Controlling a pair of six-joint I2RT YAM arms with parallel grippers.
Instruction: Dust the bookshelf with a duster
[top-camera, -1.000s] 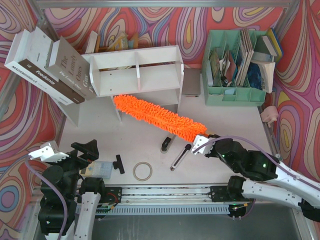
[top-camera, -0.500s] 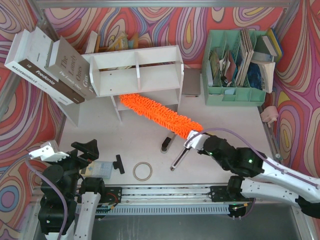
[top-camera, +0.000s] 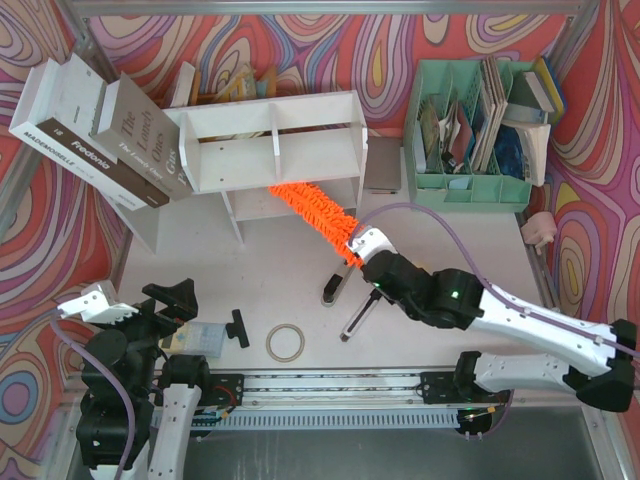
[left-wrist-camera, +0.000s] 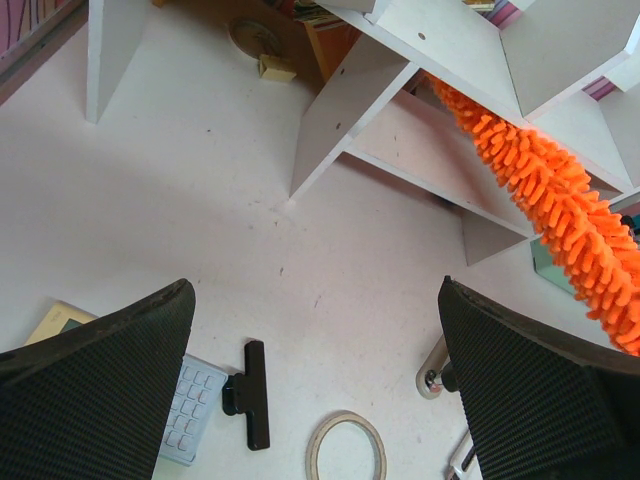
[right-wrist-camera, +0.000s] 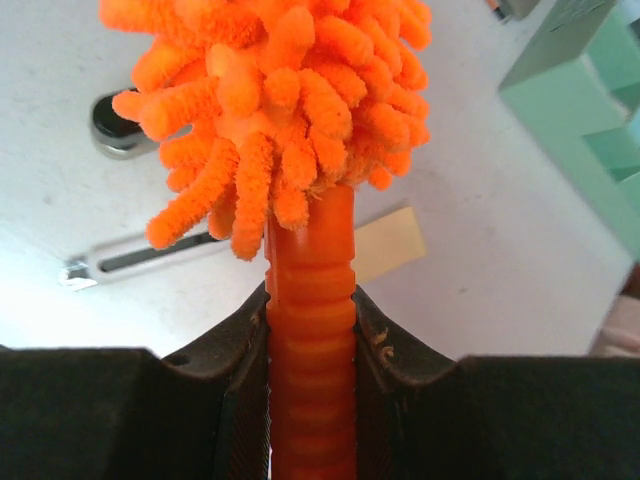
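Observation:
The white bookshelf (top-camera: 270, 140) stands at the back centre and also shows in the left wrist view (left-wrist-camera: 440, 60). My right gripper (top-camera: 362, 252) is shut on the ribbed orange handle (right-wrist-camera: 310, 330) of the fluffy orange duster (top-camera: 315, 212). The duster reaches up-left into the shelf's lower tier, where its far end is hidden under the upper board. Its fluffy head fills the top of the right wrist view (right-wrist-camera: 280, 90) and shows at the right of the left wrist view (left-wrist-camera: 560, 210). My left gripper (top-camera: 140, 305) is open and empty near the front left, above the table (left-wrist-camera: 315, 330).
A mint green file organiser (top-camera: 470, 190) stands at the back right. Large books (top-camera: 100, 130) lean at the back left. A tape ring (top-camera: 286, 342), a black clip (top-camera: 238, 328), a calculator (top-camera: 205, 338) and two black-handled tools (top-camera: 360, 313) lie near the front.
My right gripper has moved left, pushing the duster deeper into the lower tier. The left arm has not moved.

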